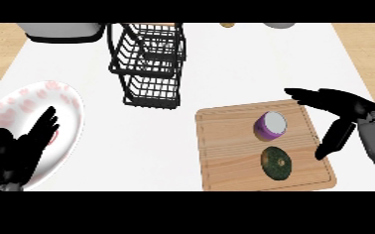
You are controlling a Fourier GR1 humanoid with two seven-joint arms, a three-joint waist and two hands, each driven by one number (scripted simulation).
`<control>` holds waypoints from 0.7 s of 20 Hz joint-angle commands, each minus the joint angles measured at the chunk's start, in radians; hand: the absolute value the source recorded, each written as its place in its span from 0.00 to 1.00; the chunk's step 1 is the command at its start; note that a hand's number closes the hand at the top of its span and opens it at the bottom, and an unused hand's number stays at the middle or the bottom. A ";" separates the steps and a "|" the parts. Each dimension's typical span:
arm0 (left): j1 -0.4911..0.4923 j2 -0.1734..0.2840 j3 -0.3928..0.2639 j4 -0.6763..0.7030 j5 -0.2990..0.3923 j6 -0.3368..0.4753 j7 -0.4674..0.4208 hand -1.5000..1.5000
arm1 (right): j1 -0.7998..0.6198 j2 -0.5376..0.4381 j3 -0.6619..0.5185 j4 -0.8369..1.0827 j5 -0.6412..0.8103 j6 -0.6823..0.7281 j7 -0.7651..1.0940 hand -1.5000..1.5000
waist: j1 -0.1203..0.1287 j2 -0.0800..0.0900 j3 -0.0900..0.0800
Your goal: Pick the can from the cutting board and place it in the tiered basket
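A purple can [272,126] with a pale lid stands upright on the wooden cutting board [228,148] at the lower right. My right hand [341,110] hovers open just right of the can, fingers spread, not touching it. The black wire tiered basket [149,63] stands at the upper middle of the white counter. My left hand [28,146] rests open at the lower left, fingers up, over a plate.
A dark green round object [277,162] lies on the board in front of the can. A white plate with pink spots [44,110] sits at the left. A grey appliance [62,31] stands at the back left, and small items [278,25] at the back right.
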 commanded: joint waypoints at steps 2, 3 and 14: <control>0.036 -0.032 0.017 -0.019 -0.045 -0.021 -0.012 0.50 | -0.008 0.032 -0.042 -0.005 0.036 0.015 0.005 0.00 | 0.000 0.000 0.000; -0.060 -0.032 0.022 0.076 -0.061 -0.010 -0.023 0.50 | 0.013 0.025 -0.019 0.050 0.100 -0.007 -0.101 0.00 | -0.002 0.001 0.000; 0.045 -0.063 0.055 -0.072 -0.068 -0.045 0.013 0.50 | 0.011 0.138 -0.012 0.107 0.201 -0.098 -0.164 0.00 | 0.002 -0.001 0.000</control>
